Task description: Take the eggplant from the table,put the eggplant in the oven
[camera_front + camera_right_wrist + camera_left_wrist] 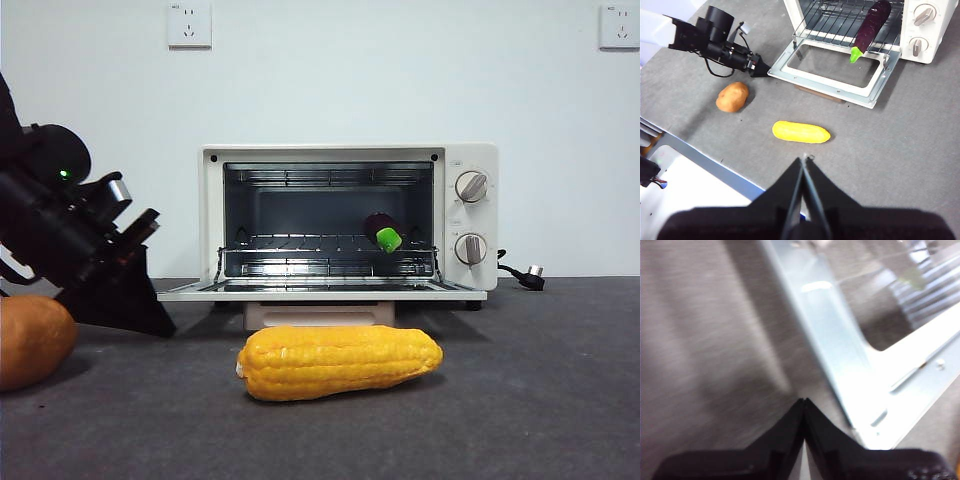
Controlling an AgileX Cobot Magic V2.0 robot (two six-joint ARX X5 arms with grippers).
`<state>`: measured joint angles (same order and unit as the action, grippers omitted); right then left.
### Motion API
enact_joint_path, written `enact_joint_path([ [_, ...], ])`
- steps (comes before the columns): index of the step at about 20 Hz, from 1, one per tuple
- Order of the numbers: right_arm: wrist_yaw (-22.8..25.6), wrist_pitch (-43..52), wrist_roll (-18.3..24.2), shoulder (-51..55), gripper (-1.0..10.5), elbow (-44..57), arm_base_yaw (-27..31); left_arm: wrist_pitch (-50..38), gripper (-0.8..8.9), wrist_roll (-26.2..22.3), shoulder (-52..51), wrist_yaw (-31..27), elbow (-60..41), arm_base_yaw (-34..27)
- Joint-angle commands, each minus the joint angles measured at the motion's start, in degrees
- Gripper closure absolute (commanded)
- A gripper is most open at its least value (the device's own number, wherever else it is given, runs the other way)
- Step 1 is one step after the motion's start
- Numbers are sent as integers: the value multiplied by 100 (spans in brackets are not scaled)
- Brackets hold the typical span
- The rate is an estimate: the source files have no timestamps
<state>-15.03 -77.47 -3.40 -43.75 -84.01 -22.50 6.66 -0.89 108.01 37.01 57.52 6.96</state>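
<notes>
1. eggplant (870,29) lies on the wire rack (840,22) inside the oven (348,220), lengthwise front to back, green stem end (388,239) pointing out toward the open door (832,70). In the right wrist view the stem tip overhangs the rack's front edge a bit
2. Judgement: placement step looks done. What's left is likely shutting the door, which fits where the left arm is
3. left gripper (759,70): jaws pressed together, holding nothing. Tip sits at the door's outer corner, down near the table (540,400). Left wrist view shows the door frame (880,405) just beside the closed tip; can't tell if it actually touches, frame is blurred
4. Closed jaws make sense here: a narrow wedge tip can get under the door's edge and lift it, no grasp needed
5. right gripper (804,165): jaws together, empty, hanging high above the table's near side, well apart from everything. Reads as parked so it's out of the left arm's way
6. corn cob (340,362) lies flat on the table in front of the oven, potato-like lump (732,96) near the left arm. Neither is in the door's swing path as far as I can see
7. Risk: overhanging stem end might catch the door glass when it closes; worth checking clearance
</notes>
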Motion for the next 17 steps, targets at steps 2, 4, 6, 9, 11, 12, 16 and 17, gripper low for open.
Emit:
enact_joint_path([
  [2, 11, -131, -2, 17, 958, -15, -9, -254, 821, 205, 170, 396, -24, 101],
  [4, 15, -133, 0, 17, 958, -15, -9, -350, 821, 297, 170, 433, -22, 129],
  [6, 22, -133, 0, 17, 958, -15, -9, -435, 821, 402, 170, 647, -22, 120],
  [9, 24, -133, 0, 17, 958, -15, -9, -629, 820, 671, 149, 997, -7, 33],
  [11, 26, -133, 2, 17, 958, -15, -9, -629, 820, 697, 103, 1137, 13, -9],
  [12, 28, -131, 7, 15, 958, -15, -9, -627, 820, 697, 46, 1213, 17, -31],
  [16, 221, -133, 50, 15, 958, -15, -9, -627, 820, 730, -350, 1307, 107, -79],
  [17, 221, -133, 55, 15, 958, -15, -9, -629, 821, 737, -481, 1298, 168, -76],
])
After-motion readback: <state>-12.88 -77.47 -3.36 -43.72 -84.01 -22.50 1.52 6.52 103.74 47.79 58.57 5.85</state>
